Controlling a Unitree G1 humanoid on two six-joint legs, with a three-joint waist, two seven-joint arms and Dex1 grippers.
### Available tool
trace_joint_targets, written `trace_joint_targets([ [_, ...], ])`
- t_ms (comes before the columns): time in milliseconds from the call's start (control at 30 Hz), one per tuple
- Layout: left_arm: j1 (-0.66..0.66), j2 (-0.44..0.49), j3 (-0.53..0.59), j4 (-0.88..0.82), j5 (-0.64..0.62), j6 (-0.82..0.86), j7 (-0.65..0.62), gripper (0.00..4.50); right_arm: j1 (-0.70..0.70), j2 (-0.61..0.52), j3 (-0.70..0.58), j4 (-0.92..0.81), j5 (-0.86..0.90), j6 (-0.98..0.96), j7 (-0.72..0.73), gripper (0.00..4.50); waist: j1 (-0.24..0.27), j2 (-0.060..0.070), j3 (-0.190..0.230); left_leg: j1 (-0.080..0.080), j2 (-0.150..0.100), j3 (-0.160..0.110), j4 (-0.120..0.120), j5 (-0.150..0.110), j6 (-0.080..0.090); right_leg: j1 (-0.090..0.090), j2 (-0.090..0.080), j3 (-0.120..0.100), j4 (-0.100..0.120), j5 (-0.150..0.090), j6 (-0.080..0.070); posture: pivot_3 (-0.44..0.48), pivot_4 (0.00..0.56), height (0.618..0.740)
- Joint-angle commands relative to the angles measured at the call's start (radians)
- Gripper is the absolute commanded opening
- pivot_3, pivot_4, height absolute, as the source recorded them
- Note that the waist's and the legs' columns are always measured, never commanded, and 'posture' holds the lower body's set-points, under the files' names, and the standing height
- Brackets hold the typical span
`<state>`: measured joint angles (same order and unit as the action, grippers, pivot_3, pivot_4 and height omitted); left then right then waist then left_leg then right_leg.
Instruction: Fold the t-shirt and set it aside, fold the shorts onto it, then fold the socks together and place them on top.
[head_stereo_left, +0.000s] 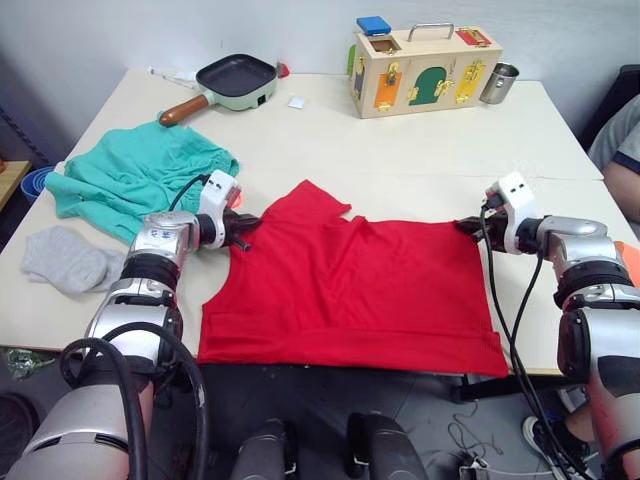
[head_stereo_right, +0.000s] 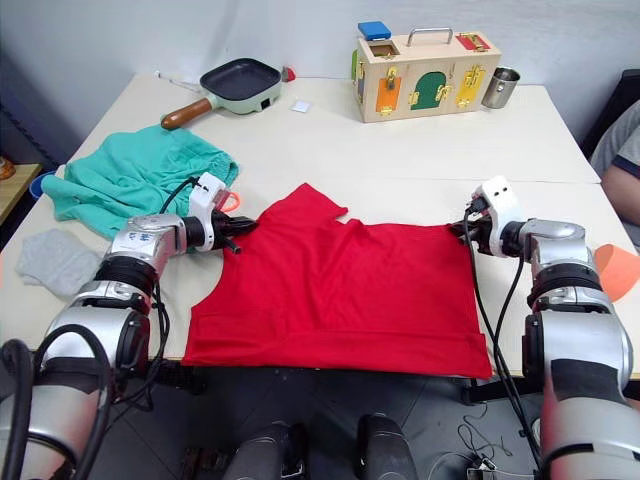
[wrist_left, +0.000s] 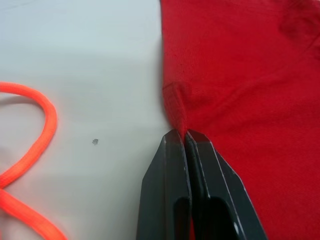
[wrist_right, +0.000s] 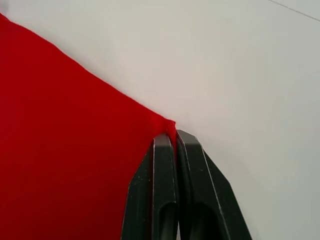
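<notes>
Pinching t-shirt (head_stereo_left: 350, 290) edges, left gripper (wrist_left: 185, 136) and right gripper (wrist_right: 174, 134) both clamped — next fold starting; shorts (head_stereo_left: 135, 175), socks (head_stereo_left: 65, 260) waiting.

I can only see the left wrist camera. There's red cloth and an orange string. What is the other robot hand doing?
Observer: The right gripper is shut on a far corner of the bright red fabric t-shirt, pinching its edge just as the left gripper does.
Operator: Whose string is that?
Observer: It is the orange drawstring cord of the teal-green crinkled shorts, which lie bunched on the white table beside the left arm.
Operator: Where are the socks?
Observer: The light grey knit socks lie together near the table's front left edge, just in front of the shorts.
Operator: Anything else up there?
Observer: A green frying pan and a wooden latch box at the far side.
</notes>
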<state>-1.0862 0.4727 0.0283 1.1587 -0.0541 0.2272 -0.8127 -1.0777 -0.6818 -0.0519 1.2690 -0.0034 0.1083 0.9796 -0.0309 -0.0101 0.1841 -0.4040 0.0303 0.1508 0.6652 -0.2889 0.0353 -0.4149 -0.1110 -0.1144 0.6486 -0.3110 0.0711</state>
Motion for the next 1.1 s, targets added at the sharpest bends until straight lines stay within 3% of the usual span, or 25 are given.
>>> trace_joint_targets([
  [33,0.009,0.015,0.046,-0.022,-0.040,0.004,-0.036,0.03,-0.010,-0.035,-0.045,-0.011,0.033,-0.001,0.023,0.00,0.000,0.000,0.000,0.000,0.000,0.000,0.000,0.000,0.000,0.000,0.000,0.000,0.000,0.000,0.000,0.000,0.150,0.740],
  [267,0.026,0.065,0.116,-0.068,-0.100,0.041,-0.099,0.03,-0.002,-0.068,-0.081,-0.024,0.058,0.022,0.081,0.00,-0.001,0.000,0.000,0.000,0.000,0.000,0.000,0.000,0.000,0.000,0.000,0.000,0.000,0.000,0.000,0.000,0.150,0.740],
  [633,0.104,0.124,0.080,-0.224,-0.091,0.060,-0.248,0.03,0.047,-0.107,-0.109,-0.051,0.084,0.040,0.168,0.00,0.000,0.000,0.000,0.000,0.000,0.000,0.000,0.000,0.000,0.000,0.001,0.000,0.000,0.000,0.000,0.000,0.150,0.740],
  [1100,0.169,0.161,0.065,-0.288,-0.086,0.045,-0.237,0.03,0.137,-0.131,-0.128,-0.082,0.116,0.012,0.248,0.00,0.000,0.000,0.000,0.000,0.000,0.000,0.001,0.000,0.000,0.000,0.000,0.000,0.001,0.000,0.000,0.000,0.150,0.740],
])
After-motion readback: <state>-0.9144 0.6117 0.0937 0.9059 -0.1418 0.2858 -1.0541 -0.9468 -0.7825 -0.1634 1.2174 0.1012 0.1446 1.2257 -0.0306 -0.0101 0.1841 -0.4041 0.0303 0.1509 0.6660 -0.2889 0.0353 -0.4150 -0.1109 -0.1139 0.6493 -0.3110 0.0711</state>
